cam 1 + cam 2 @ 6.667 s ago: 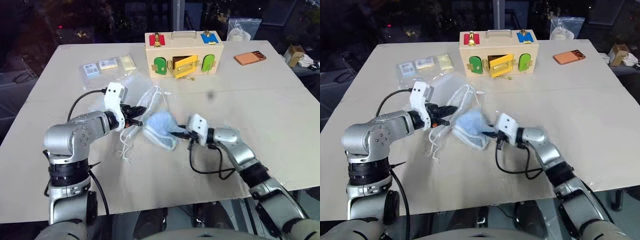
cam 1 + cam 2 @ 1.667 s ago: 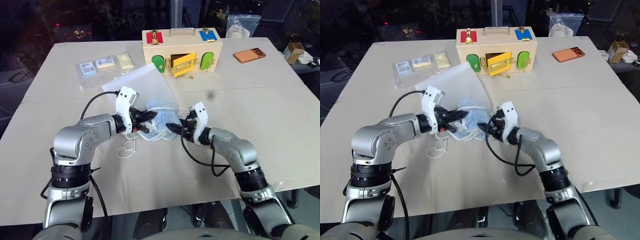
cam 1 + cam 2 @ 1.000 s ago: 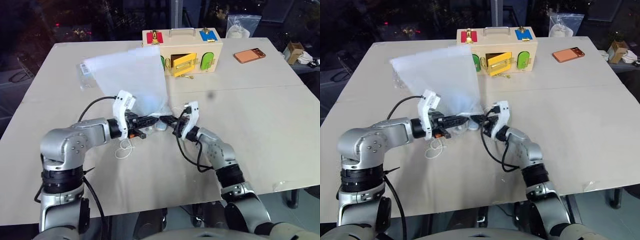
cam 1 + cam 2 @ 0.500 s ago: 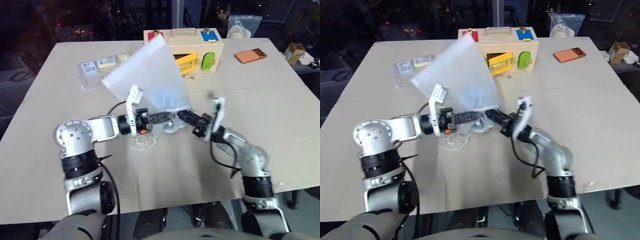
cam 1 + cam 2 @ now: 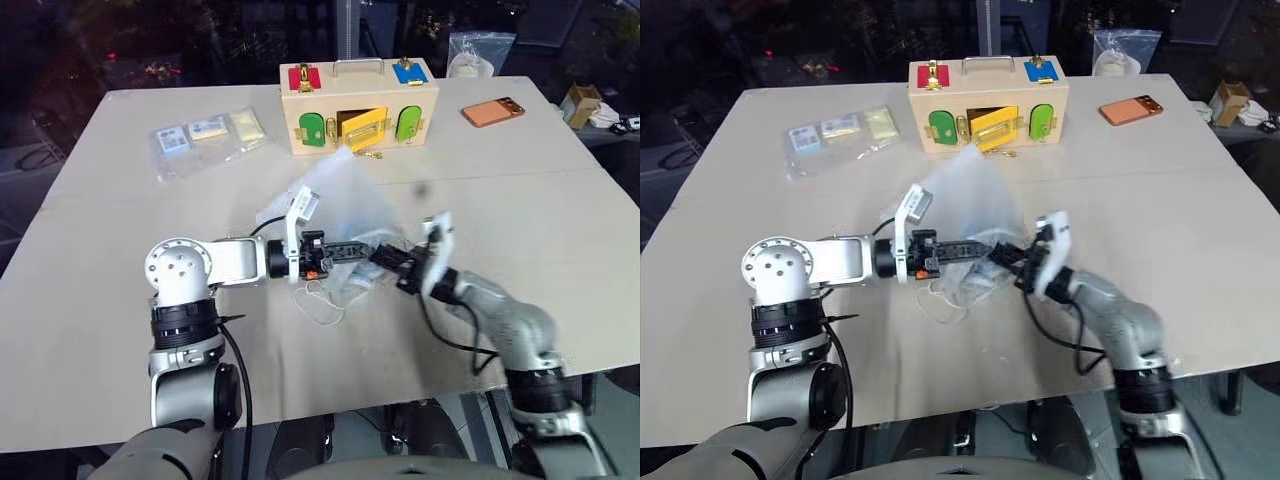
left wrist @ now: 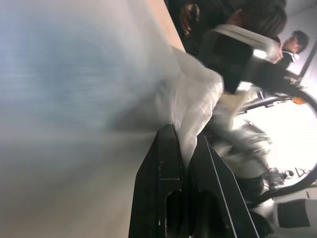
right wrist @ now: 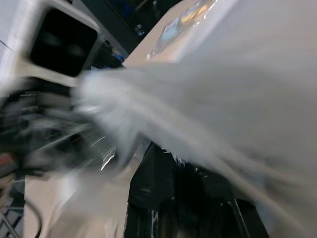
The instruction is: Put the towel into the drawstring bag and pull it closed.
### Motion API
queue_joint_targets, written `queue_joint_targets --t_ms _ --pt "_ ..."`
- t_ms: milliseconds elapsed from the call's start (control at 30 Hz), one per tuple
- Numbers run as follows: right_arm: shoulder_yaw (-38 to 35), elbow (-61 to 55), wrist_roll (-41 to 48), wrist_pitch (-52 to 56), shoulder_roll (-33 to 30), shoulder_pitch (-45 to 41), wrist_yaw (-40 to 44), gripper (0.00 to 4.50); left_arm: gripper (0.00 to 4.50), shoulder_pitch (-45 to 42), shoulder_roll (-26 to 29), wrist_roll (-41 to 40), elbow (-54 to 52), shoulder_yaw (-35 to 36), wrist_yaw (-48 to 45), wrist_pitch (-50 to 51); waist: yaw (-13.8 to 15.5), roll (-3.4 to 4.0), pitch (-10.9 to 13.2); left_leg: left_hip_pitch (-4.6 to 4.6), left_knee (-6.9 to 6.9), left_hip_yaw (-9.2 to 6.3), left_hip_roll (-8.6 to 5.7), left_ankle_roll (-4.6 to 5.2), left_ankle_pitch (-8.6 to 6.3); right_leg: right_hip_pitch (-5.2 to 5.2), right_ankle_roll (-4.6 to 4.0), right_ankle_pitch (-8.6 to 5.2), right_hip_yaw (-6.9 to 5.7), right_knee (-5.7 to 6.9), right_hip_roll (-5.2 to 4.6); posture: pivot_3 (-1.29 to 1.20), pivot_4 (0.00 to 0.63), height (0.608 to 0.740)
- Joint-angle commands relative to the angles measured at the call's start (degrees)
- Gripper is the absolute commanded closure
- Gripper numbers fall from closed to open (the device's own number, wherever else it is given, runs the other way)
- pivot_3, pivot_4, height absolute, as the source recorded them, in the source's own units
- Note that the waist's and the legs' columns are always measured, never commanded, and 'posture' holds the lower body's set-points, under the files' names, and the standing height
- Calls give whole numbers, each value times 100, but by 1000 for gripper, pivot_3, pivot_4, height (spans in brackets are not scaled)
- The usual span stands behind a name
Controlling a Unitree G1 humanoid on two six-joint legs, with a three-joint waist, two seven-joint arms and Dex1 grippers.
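Drawstring bag of sheer white mesh is hanging between the left gripper and right gripper, both pinching its gathered mouth rather than the thin white cord loops, so the fabric may be slipping free or the mouth staying slack.

Both head eyes look down over the table; wrist cameras sit close against the drawstring bag.

We see a broad beige bench made of two boards meeting at a seam, standing in a lit room. Beyond its far edge the surroundings are nearly black, with a few small coloured lights. Dark floor and a loose cable lie off the left side.
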Motion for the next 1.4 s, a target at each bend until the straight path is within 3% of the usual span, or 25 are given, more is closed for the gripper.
queue_joint_targets --t_ms 33,133,233,333,467,500,600,767,1033,1400 --pt "89 1191 -514 -1217 487 -464 409 4397 4500 68 154 -244 -57 -184 -52 9 -2 0 0 -1 0 3 -1 -12 7 -1 0 1 1 -1 -1 0 150 740" --pt "-56 2149 -836 -1980 864 -922 419 4397 4500 170 258 -239 -151 -185 -20 9 12 -1 -1 -12 1 1 1 -13 8 -4 -1 1 13 -10 -5 0 150 740" --pt "80 2432 -1442 -2323 664 -1058 262 4397 4500 226 307 -44 -303 -98 14 -108 23 -1 -1 -18 2 -1 -3 -14 8 -4 0 1 12 -12 -18 0 150 740" --pt "232 1853 -1783 -2427 272 -744 373 3432 4500 248 438 289 -449 -166 -103 -573 44 -1 -1 -20 2 -2 -9 -14 8 -3 0 1 6 -12 -31 0 150 740" --pt "759 -46 -2336 -2025 -726 98 528 1568 4500 249 760 926 -578 -456 -723 -1563 30 0 -1 -19 -1 -3 -9 -15 8 -4 0 1 1 -10 -35 0 150 740" --pt "791 -420 -2401 -1949 -887 229 500 1280 4500 232 821 1005 -535 -502 -829 -1666 28 2 0 -19 -1 -2 -8 -16 8 -4 0 1 3 -10 -33 0 150 740" --pt "791 -1630 -2965 -1880 -1425 564 129 1280 4500 163 960 1174 -438 -593 -1301 -2041 5 4 1 -17 -4 -4 -4 -20 11 -6 0 0 0 -7 -28 0 150 740" --pt "385 -2848 -2620 -715 -1553 880 -286 1280 4500 44 1303 1612 -303 -928 -1893 -2427 27 2 0 -10 -4 -10 3 -31 17 -5 0 -1 -9 -4 -9 0 150 740" --pt "426 -2013 -3292 -324 -1586 784 -977 1280 4500 -278 1429 1941 -32 -1097 -2392 -2692 45 0 -1 -18 1 -1 -6 -26 17 -5 0 -1 -11 -13 -16 0 150 740" --pt "623 -2124 -3076 -93 -1345 572 -752 1280 4500 -334 1281 2103 -81 -1038 -2359 -2705 34 1 -1 -21 -2 -7 1 -27 17 -9 1 -2 -13 -12 -6 0 150 740"
